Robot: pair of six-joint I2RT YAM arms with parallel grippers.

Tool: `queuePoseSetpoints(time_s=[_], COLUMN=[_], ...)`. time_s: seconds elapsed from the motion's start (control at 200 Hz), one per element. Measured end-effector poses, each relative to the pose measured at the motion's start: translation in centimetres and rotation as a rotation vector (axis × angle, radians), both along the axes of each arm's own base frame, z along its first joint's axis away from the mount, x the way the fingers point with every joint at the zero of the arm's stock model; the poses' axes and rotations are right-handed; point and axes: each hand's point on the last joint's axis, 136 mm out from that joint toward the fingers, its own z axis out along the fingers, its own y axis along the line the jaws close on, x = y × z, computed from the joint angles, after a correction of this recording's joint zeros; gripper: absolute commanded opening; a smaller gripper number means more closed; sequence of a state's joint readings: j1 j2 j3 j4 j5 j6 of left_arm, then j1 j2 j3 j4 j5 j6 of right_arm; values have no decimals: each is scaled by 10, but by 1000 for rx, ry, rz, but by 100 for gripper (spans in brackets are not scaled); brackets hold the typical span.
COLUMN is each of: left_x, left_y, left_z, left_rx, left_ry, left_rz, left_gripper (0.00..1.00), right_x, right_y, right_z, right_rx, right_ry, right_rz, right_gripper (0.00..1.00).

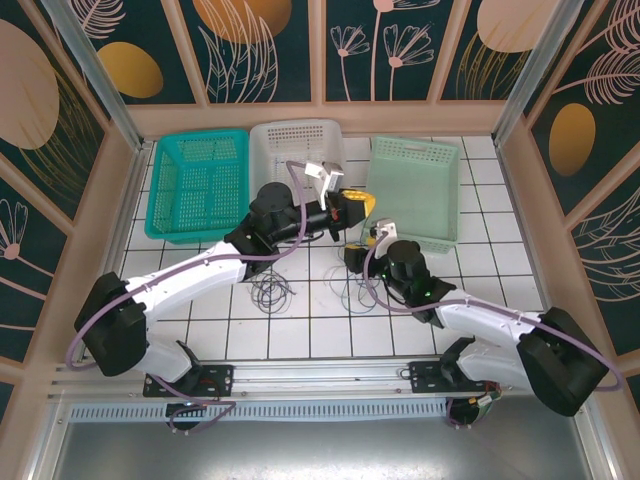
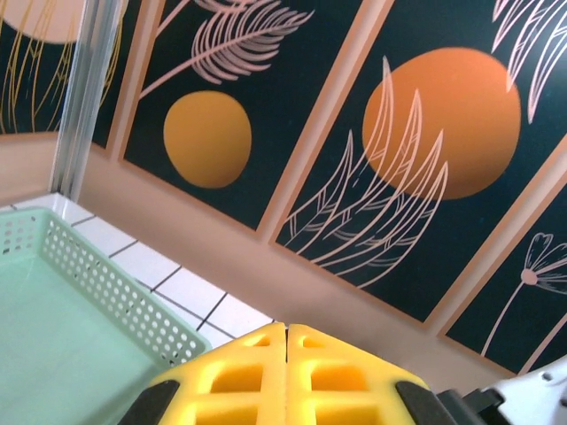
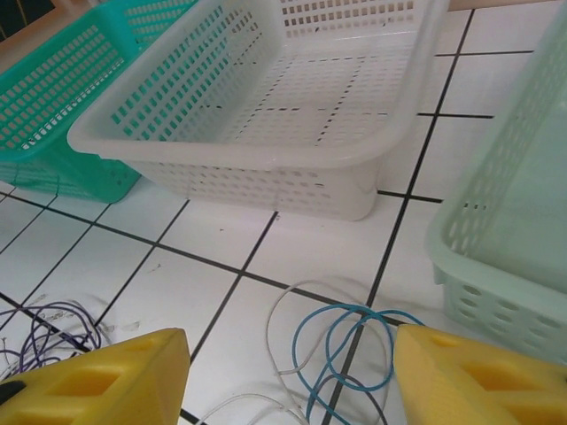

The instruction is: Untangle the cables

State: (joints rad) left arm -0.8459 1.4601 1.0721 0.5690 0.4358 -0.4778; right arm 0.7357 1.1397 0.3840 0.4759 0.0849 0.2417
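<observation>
The cables lay loose on the white-tiled table (image 1: 300,335), at about 6 o'clock from the white basket (image 3: 266,150). A blue cable (image 3: 330,336) and a pale white cable (image 3: 276,312) looped through each other near the middle, and a dark, purplish cable (image 3: 40,332) was bunched well apart at their 9 o'clock. The right gripper (image 3: 288,381) hung low over the blue and white loops with its yellow jaws spread and nothing between them. It was probably lined up to pinch one strand out of the crossing. The left gripper (image 2: 286,341) was clenched, pads pressed flat together with no strand visible in the seam. It was raised and tilted towards the back wall above the rim of the pale green basket (image 2: 97,305), which likely kept it clear of the other arm's work. The teal basket (image 3: 62,97), white basket and green basket stood in a row at 12 o'clock, and I judged them to be separate bins for the freed cables.
</observation>
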Motion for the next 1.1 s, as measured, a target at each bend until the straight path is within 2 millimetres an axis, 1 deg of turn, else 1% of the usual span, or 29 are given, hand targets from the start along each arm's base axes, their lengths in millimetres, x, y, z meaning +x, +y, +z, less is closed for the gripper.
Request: queuePoseSetpoints(time_s=[0.1, 0.225, 0.29, 0.32, 0.37, 0.415, 0.49, 0.571, 0.641, 0.691, 0.736, 0.806, 0.826, 0.851, 0.866, 0.921, 0.961, 0.976, 1.021, 1.051, 1.071, 1.101], left_x=[-2, -7, -9, -10, -12, -12, -11, -7, -3, 1, 4, 9, 10, 11, 11, 13, 14, 14, 15, 15, 15, 15], left_y=[5, 14, 20, 22, 26, 31, 36, 39, 40, 40, 41, 42, 42, 43, 43, 44, 46, 47, 50, 52, 53, 56], left_z=[21, 62, 84, 92, 104, 111, 116, 117, 111, 103, 96, 88, 87, 86, 85, 85, 86, 86, 86, 85, 85, 83], left_rx=[-36, -110, -150, -164, -184, -196, -205, -206, -199, -188, -177, -166, -164, -163, -163, -163, -163, -162, -161, -158, -157, -154], left_ry=[-32, -94, -129, -142, -159, -170, -178, -178, -166, -150, -137, -118, -116, -114, -113, -112, -109, -109, -110, -112, -112, -109], left_rz=[10, 24, 29, 32, 36, 43, 54, 72, 87, 96, 104, 119, 122, 127, 129, 140, 151, 158, 173, 185, 192, 203], left_gripper=[0, 0, 0, 0, 0, 0, 0, 0, 0, 0, 0, 0, 5, 17, 22, 35, 53, 56, 60, 64, 71, 85], right_x=[-2, -2, -2, -2, -2, -2, -2, 0, 3, 5, 6, 6, 6, 6, 5, 5, 4, 4, 3, 3, 3, 3], right_y=[4, 4, 4, 4, 4, 4, 4, 8, 12, 13, 15, 16, 16, 17, 17, 17, 18, 18, 18, 19, 19, 20], right_z=[-2, -1, -1, -1, 0, 0, 7, 26, 46, 59, 72, 86, 88, 92, 93, 95, 96, 96, 97, 99, 100, 102], right_rx=[0, 6, 7, 8, 7, 6, 17, 33, 52, 65, 71, 77, 78, 81, 81, 79, 75, 73, 69, 69, 69, 68], right_ry=[5, 6, 6, 7, 5, 7, 12, -7, -30, -42, -62, -76, -78, -81, -81, -77, -72, -70, -67, -66, -65, -65], right_rz=[12, 11, 7, 5, 6, 5, 2, 9, 16, 17, 22, 29, 31, 32, 33, 39, 42, 44, 49, 52, 55, 56], right_gripper=[60, 52, 42, 35, 23, 16, 11, 6, 2, 0, 0, 0, 0, 0, 0, 0, 0, 0, 0, 0, 0, 0])
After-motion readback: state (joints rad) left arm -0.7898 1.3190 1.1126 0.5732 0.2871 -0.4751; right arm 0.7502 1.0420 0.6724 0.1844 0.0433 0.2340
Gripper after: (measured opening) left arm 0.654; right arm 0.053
